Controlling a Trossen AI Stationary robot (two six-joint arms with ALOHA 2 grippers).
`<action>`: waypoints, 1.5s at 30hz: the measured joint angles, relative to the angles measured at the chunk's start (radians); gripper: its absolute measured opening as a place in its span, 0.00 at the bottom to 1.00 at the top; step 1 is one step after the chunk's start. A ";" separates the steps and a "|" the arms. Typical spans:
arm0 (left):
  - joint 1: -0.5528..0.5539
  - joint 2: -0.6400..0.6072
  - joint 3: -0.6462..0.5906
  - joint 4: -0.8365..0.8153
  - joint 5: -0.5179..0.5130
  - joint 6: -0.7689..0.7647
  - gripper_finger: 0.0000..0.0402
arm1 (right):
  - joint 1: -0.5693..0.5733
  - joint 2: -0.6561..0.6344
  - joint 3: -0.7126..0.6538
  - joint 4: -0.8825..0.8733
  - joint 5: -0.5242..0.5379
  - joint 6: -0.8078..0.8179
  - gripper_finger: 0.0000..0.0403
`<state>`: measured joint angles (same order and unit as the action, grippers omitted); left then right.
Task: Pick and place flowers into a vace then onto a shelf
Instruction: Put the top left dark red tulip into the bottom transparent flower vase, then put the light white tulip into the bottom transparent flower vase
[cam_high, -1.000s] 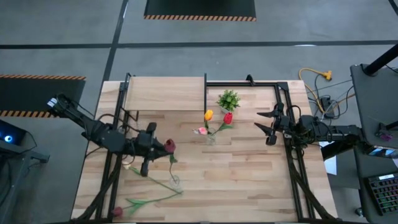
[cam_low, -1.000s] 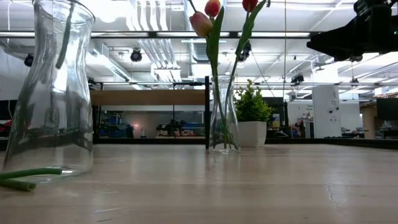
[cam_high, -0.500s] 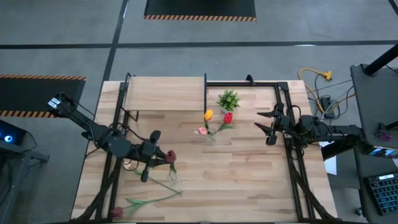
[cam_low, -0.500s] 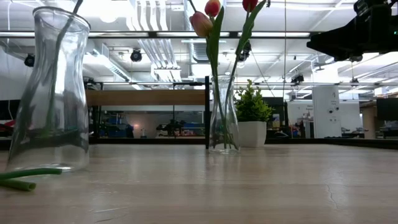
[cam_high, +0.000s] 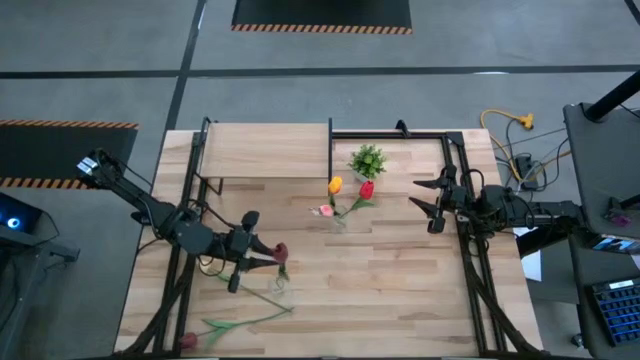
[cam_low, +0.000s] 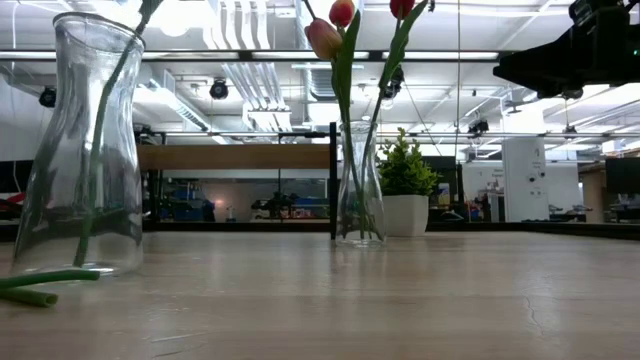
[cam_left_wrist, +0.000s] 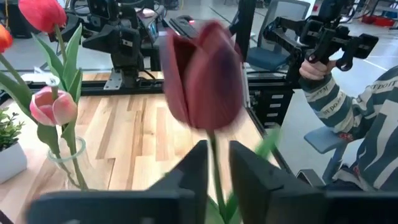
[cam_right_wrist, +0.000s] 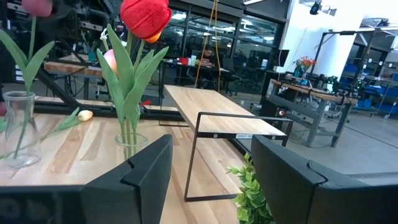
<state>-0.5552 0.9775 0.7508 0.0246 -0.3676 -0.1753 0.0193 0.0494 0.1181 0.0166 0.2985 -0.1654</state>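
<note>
table (cam_high: 400, 290): planked light wood, black frame rails along both side edges
shelf (cam_high: 265, 150): pale board on a thin black frame, sits at the table's far-left corner; right wrist view shows the frame legs under it, which the top-down view doesn't
left arm: reaches in from the left edge, left gripper (cam_high: 257, 252) sits over the near-left part of the table, fingers (cam_left_wrist: 194, 168) loosely around a dark red tulip (cam_left_wrist: 202, 84) stem, a narrow gap either side so it looks half let go, can't really call it clenched
right arm: parked at the right edge, right gripper (cam_high: 432, 203) empty with fingers spread wide apart
near vase (cam_low: 85, 150): clear glass carafe, near-left area; low view shows the green stem slanting down inside it, barely readable from above
far vase (cam_low: 360, 190): slim clear glass, mid table, holding red (cam_right_wrist: 145, 17), pink (cam_left_wrist: 54, 106) and orange-yellow (cam_high: 335, 184) tulips with long green leaves
potted plant (cam_high: 368, 160): small bushy green thing in a white pot, just behind the far vase
loose tulip (cam_high: 230, 325): lying flat near the near-left corner, long green stem
person: striped sleeve (cam_left_wrist: 348, 112) off past the table edge, left wrist view only
</note>
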 joint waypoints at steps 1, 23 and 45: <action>0.000 0.000 -0.004 0.000 0.000 -0.001 0.17 | 0.000 0.000 0.000 0.000 0.000 0.000 0.52; -0.001 -0.051 0.120 -0.272 0.003 -0.695 0.50 | 0.000 0.000 0.000 0.000 0.000 0.001 0.52; -0.001 0.081 0.120 -0.977 0.387 -2.065 0.50 | 0.000 0.000 0.000 -0.004 0.000 -0.005 0.52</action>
<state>-0.5564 1.0581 0.8707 -0.9522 0.0195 -2.2404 0.0189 0.0491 0.1181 0.0130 0.2985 -0.1704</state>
